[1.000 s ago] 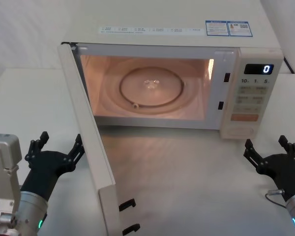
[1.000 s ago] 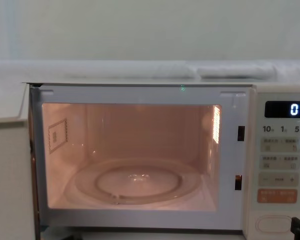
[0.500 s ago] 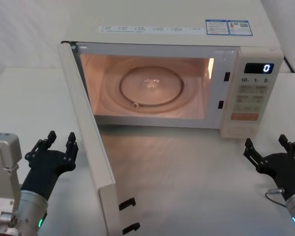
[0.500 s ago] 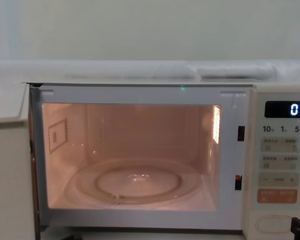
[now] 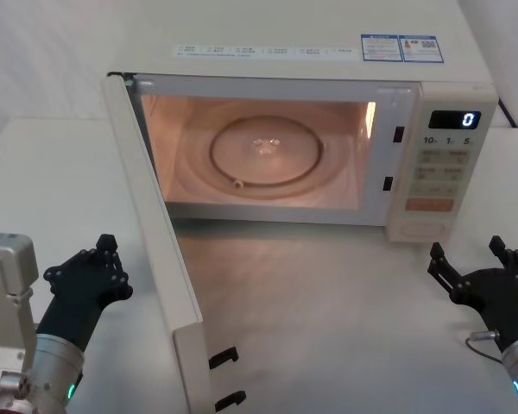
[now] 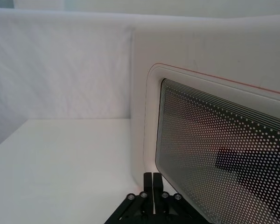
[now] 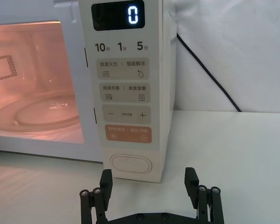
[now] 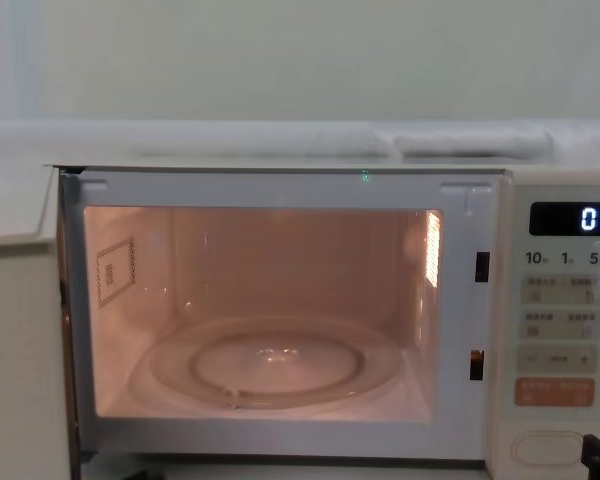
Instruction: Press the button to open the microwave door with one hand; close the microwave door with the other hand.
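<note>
The microwave door [image 5: 160, 250] stands wide open, swung out toward me on its left hinge. Its outer face with the dotted window [image 6: 214, 154] shows in the left wrist view. My left gripper [image 5: 106, 244] is shut and empty, low on the table just left of the door's outer face, its joined fingertips [image 6: 152, 177] close to the door's lower corner. The button [image 5: 421, 229] is the wide cream pill at the bottom of the control panel [image 7: 130, 164]. My right gripper [image 5: 466, 252] is open a little in front of it and slightly right, fingers [image 7: 106, 179] apart, touching nothing.
The lit cavity holds a glass turntable [image 5: 266, 153]. Two black latch hooks [image 5: 223, 358] stick out of the door's free edge near me. A black cable [image 7: 210, 74] runs down behind the microwave's right side. White tabletop [image 5: 345, 310] spreads between the arms.
The left gripper's fingers have closed from wide open to shut, in place. The right gripper and the door have not moved.
</note>
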{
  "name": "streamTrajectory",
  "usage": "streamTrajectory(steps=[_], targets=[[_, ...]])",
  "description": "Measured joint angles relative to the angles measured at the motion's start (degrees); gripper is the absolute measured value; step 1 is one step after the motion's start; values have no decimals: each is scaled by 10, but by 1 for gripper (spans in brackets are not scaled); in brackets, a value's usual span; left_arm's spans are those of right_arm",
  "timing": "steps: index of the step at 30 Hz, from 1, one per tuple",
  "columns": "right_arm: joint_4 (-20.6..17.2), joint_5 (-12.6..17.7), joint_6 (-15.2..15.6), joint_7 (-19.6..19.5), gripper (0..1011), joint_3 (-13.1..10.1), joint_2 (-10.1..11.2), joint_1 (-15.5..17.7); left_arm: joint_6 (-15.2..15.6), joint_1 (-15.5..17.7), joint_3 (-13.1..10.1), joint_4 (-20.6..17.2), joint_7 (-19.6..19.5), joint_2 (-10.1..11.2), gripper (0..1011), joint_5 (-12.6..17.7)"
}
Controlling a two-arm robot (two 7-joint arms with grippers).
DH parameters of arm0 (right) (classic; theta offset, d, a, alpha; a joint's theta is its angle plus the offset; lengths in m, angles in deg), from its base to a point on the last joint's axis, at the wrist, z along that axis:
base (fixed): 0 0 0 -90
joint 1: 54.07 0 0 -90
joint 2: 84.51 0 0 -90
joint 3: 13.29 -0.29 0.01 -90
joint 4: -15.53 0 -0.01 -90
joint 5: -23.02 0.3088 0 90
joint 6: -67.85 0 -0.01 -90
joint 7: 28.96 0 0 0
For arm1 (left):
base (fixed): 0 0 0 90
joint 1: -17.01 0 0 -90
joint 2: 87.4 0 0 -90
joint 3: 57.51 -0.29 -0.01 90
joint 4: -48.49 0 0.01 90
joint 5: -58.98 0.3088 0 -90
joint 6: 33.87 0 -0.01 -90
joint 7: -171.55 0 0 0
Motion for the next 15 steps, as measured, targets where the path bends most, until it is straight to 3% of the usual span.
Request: streamTrajectory(steps=[2,15], targets=[[0,0,0,0,1002,0,0,0,0,0,0,0,0,0,0,0],[0,0,0,0,1002,0,0,0,0,0,1,0,0,0,0,0]])
